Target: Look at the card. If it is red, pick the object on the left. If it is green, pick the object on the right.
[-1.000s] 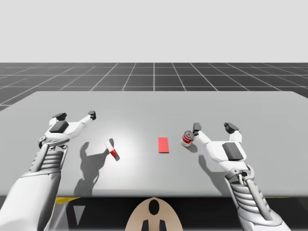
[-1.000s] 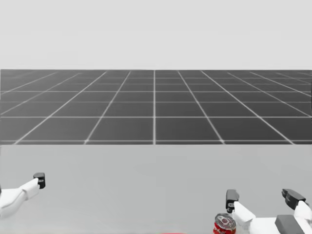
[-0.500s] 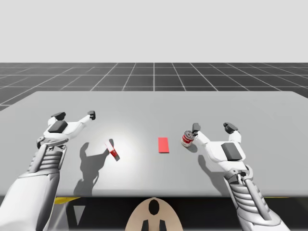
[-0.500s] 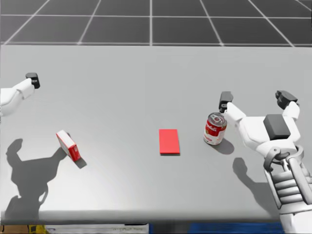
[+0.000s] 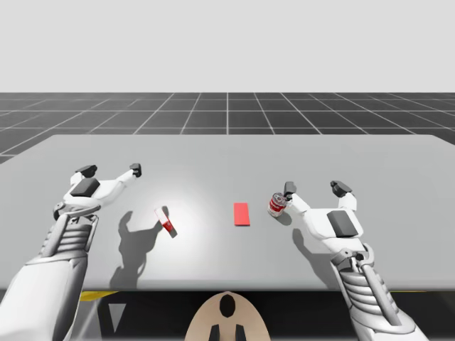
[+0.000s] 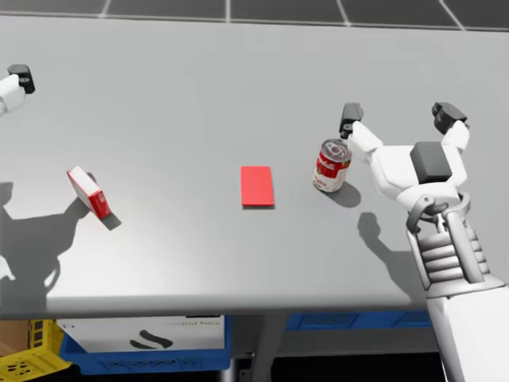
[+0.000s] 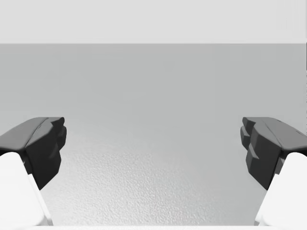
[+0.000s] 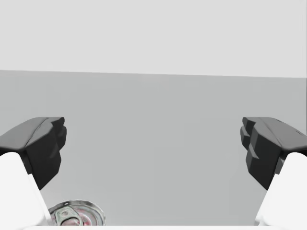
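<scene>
1. Card (image 6: 257, 186): red, lying flat about midway between the table's (image 5: 227, 153) left and right edges, nearer the near edge than the far one. By the rule, I judge the left object to be mine to pick.
2. That object is the box (image 6: 88, 192), small and red, well to the card's left. It stands tilted rather than flat.
3. The can (image 6: 331, 165) stands upright just right of the card. It is the wrong one for a red card.
4. My left gripper (image 5: 111, 170) hangs spread wide, with nothing between the fingers. It is well apart from the box, closer to the left and far edges.
5. My right gripper (image 5: 314, 187) is spread wide too, holding nothing. The can sits just beside one finger, outside the gap; I cannot tell whether they touch.
6. Risk one: that finger so near the can could knock it over or roll it onto the card if my right arm shifts.
7. Risk two: the box is thin and leaning, so a finger landing on one side first could topple it or push it along the table before I get a grip.
8. Risk three: closing across the leaning box at a skew could let it twist out of my fingers.
</scene>
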